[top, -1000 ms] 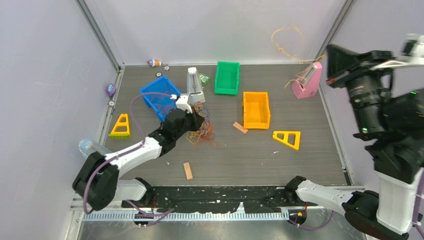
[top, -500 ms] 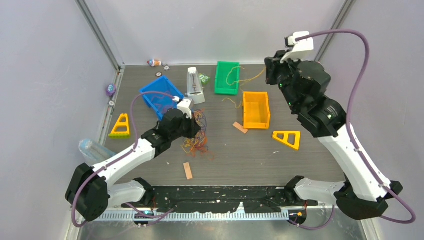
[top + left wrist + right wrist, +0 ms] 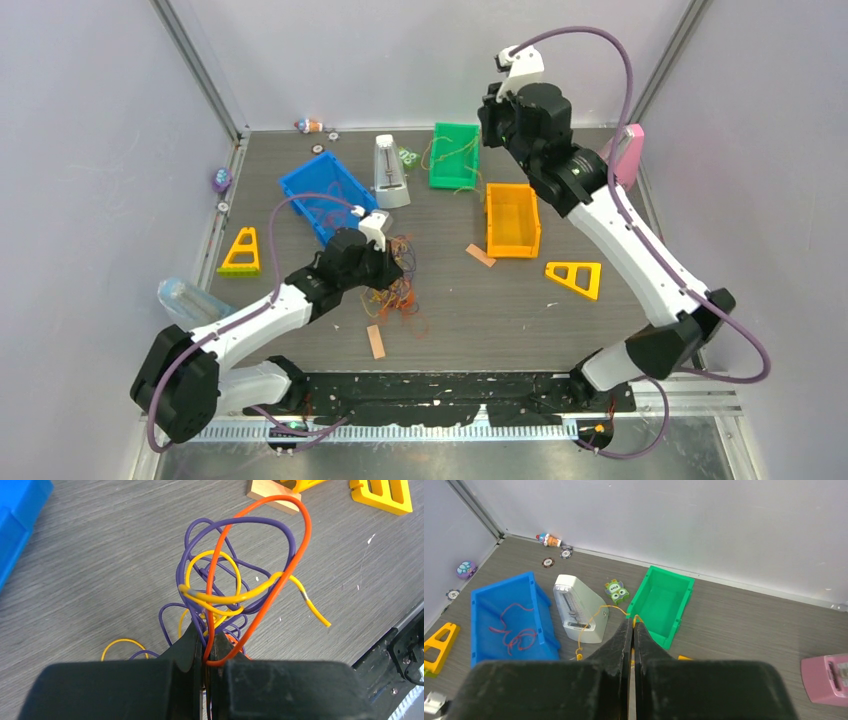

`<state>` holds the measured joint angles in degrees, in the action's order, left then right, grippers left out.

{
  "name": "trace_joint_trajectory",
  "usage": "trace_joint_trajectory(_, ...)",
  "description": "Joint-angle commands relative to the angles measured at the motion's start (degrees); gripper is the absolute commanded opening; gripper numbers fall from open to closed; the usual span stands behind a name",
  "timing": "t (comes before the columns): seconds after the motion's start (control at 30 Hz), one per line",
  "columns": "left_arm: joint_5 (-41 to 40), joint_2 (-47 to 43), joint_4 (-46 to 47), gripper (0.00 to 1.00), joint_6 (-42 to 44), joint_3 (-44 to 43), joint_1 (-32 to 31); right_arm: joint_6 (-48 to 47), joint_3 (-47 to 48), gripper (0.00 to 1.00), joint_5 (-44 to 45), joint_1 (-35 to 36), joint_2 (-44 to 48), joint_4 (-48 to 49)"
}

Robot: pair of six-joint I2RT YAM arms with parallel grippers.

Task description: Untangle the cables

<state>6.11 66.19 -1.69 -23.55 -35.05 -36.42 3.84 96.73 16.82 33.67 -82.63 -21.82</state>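
Currently left hand [image 3: 206, 647] is clenched on the cables [image 3: 235, 580]: orange, purple and yellow strands loop out past its tips. Tangle sits just left of centre in the top view, lower part resting on the bench [image 3: 560, 320]. Right hand [image 3: 633, 624] is pinched tight on one yellow cable [image 3: 583, 627], upper middle of the top view, above the green bin [image 3: 659, 605]. Red strands [image 3: 511, 630] lie in the blue bin [image 3: 474, 630].

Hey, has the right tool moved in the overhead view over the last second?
Yes. The right tool, shut on a yellow cable, has swung left, from beside the pink metronome to the green bin's right edge.
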Motion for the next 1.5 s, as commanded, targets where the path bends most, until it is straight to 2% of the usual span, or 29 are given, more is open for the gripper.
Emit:
trace_joint_trajectory(0.0,2.7,-0.9,6.2,0.00,1.4,1.2,-0.1,1.7,6.1,0.05,-4.6,-2.0,-4.9,3.7)
trace_joint_trajectory(0.2,3.8,-0.8,11.0,0.00,1.7,3.3,-0.1,1.7,14.3,0.05,-7.2,-3.8,-13.4,4.0)
trace_joint_trajectory(0.7,2.5,1.4,7.9,0.00,5.8,-0.6,-0.1,2.8,30.0,0.05,-11.5,-10.3,-30.6,3.9)
trace_joint_trajectory(1.0,1.8,2.6,7.6,0.00,6.2,-1.5,-0.2,3.0,26.3,0.05,-11.2,-13.2,-36.1,7.5)
trace_joint_trajectory(1.27,1.2,2.4,6.8,0.00,6.3,-1.5,-0.2,2.6,13.3,0.05,-9.1,-13.6,-33.8,12.3)
trace_joint_trajectory(1.47,1.1,1.9,6.2,0.00,6.1,-1.4,-0.2,2.1,12.2,0.05,-7.9,-13.6,-37.3,11.7)
